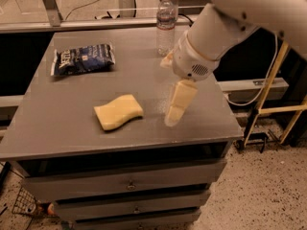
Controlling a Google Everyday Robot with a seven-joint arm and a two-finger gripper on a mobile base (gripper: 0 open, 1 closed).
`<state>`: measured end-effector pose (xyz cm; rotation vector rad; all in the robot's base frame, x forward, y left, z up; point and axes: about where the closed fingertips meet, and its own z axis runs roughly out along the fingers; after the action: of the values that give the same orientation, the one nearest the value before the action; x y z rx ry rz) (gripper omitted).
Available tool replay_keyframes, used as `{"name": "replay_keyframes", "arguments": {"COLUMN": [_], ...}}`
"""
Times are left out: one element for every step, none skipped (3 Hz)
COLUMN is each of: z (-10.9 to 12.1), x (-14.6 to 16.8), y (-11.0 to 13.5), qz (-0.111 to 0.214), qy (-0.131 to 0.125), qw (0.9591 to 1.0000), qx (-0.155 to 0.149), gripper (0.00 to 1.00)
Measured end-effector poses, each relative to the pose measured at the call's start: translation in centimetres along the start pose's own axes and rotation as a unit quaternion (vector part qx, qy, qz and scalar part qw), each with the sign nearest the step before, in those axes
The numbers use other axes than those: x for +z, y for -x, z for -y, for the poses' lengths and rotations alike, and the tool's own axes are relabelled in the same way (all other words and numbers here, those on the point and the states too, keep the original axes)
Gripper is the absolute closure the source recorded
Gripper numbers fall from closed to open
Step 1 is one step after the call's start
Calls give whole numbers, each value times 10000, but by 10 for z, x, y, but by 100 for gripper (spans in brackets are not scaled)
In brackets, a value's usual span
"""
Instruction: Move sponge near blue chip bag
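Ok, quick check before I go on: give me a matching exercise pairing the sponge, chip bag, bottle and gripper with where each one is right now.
Things:
1 sponge
2 blue chip bag
3 water bottle
4 gripper

Places:
A back left of the tabletop
B above the right side, right of the sponge
C front middle
D back edge, right of centre

Pairs: 1-C; 2-A; 3-D; 4-B

grey drawer cabinet (129,176) | speckled floor (268,200) — yellow frame (269,87) at right | dim light
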<state>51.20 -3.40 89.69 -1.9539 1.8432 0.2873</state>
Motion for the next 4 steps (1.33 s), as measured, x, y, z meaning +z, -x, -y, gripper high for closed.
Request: {"name": "replay_keyframes", "arguments": {"z": [5, 9, 15, 18], "x": [44, 73, 90, 96], "y": [-11, -10, 0, 5], "qz": [-167, -298, -400, -463], "qy": [245, 352, 358, 335], "qw": [9995, 9989, 9985, 9982], "qx": [49, -15, -143, -199], "gripper": [0, 0, 2, 24]}}
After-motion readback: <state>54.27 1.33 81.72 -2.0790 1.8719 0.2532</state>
